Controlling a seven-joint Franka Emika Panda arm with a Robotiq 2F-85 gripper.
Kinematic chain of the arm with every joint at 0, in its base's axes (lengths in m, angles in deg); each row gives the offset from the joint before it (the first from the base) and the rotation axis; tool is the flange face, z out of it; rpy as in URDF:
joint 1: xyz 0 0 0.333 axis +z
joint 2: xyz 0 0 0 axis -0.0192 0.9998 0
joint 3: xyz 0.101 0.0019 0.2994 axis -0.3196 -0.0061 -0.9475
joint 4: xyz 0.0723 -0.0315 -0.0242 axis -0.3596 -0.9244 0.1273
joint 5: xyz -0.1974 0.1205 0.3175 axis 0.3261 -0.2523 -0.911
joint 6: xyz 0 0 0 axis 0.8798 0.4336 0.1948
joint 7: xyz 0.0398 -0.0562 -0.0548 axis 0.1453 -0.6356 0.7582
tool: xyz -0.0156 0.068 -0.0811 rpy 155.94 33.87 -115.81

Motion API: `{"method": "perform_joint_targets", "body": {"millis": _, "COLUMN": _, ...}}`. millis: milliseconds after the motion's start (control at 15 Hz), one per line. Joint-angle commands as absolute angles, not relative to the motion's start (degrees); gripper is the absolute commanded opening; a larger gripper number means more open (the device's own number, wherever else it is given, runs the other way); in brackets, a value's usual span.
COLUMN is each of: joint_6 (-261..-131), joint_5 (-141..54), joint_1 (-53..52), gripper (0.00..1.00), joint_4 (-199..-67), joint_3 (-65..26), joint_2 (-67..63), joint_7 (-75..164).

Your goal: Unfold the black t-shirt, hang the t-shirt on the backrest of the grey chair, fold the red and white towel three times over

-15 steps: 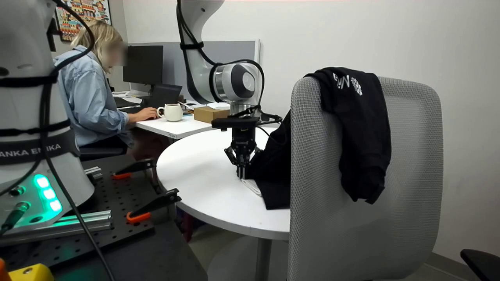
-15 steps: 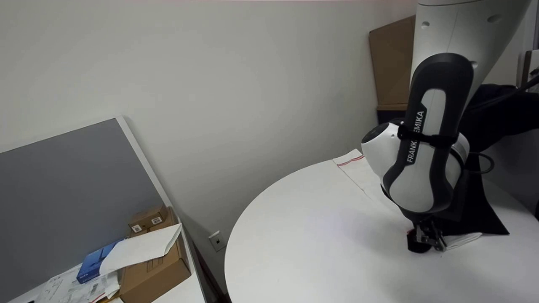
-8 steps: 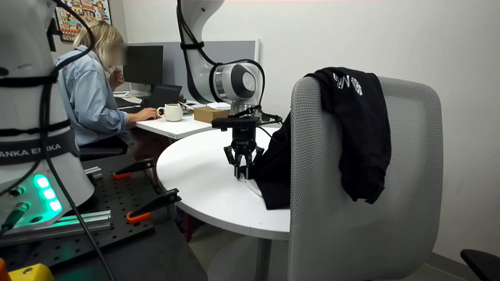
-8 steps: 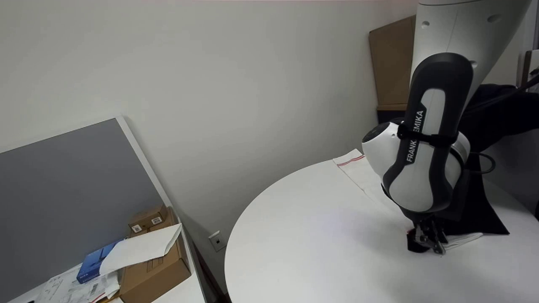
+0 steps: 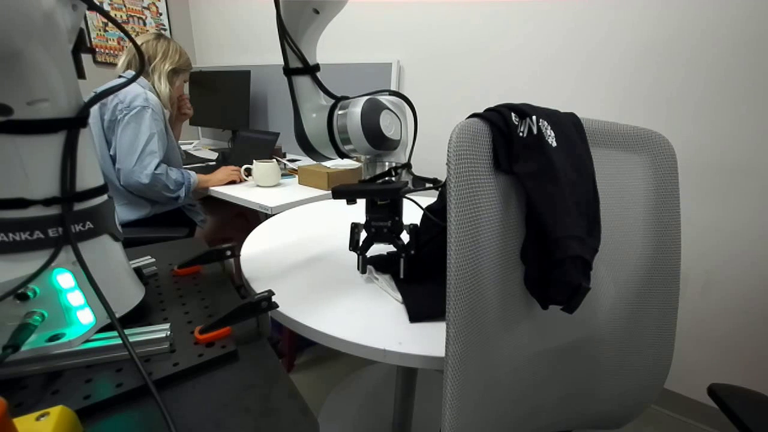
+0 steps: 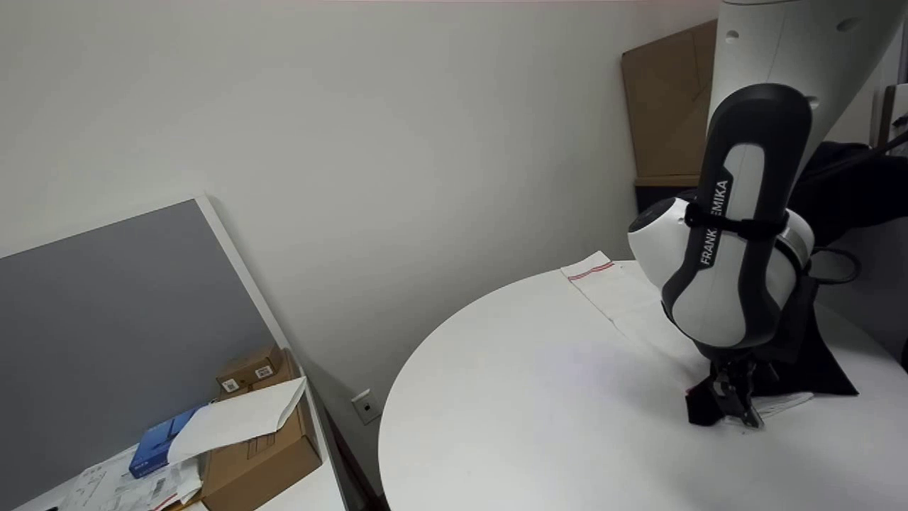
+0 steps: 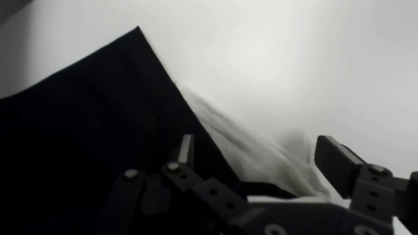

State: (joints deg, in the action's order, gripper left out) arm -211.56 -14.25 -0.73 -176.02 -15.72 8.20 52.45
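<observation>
Our tool (image 5: pixel 382 269) points down at the round white surface (image 5: pixel 300 282), its jaws spread wide. In the wrist view, we see one jaw over the black t-shirt (image 7: pixel 104 104) and the other just beside the end of the red and white towel (image 7: pixel 261 156); we cannot tell whether either tip touches what lies below. The t-shirt hangs over the backrest of the grey chair (image 5: pixel 636 270), white print near the top, and its far side runs down onto the surface, covering part of the towel. In an exterior view we find the towel's red-striped corner at the surface's far edge. Farther back we have a white mug (image 5: pixel 266 174) and a seated person (image 5: pixel 138 132).
</observation>
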Motion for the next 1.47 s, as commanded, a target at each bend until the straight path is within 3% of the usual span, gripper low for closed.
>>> {"method": "perform_joint_targets", "body": {"millis": 0, "joint_6": -211.0, "joint_5": -13.5, "joint_1": -0.4, "gripper": 1.0, "joint_4": -176.6, "joint_3": -13.9, "joint_2": 7.6, "joint_7": 52.9}}
{"method": "perform_joint_targets", "body": {"millis": 267, "joint_6": -211.5, "joint_5": -12.6, "joint_1": 0.2, "gripper": 0.93, "joint_4": -177.1, "joint_3": -13.5, "joint_2": 7.9, "joint_7": 52.4}}
{"method": "perform_joint_targets", "body": {"millis": 400, "joint_6": -211.7, "joint_5": -12.0, "joint_1": 0.8, "gripper": 0.67, "joint_4": -177.3, "joint_3": -13.6, "joint_2": 8.0, "joint_7": 52.0}}
{"method": "perform_joint_targets", "body": {"millis": 867, "joint_6": -212.5, "joint_5": -9.0, "joint_1": 2.7, "gripper": 0.14, "joint_4": -176.8, "joint_3": -13.5, "joint_2": 8.2, "joint_7": 50.7}}
{"method": "perform_joint_targets", "body": {"millis": 1133, "joint_6": -212.7, "joint_5": -6.7, "joint_1": 3.3, "gripper": 0.01, "joint_4": -176.7, "joint_3": -13.5, "joint_2": 8.2, "joint_7": 49.9}}
{"method": "perform_joint_targets", "body": {"millis": 1400, "joint_6": -212.6, "joint_5": -6.8, "joint_1": 2.6, "gripper": 0.01, "joint_4": -177.8, "joint_3": -14.8, "joint_2": 7.2, "joint_7": 50.4}}
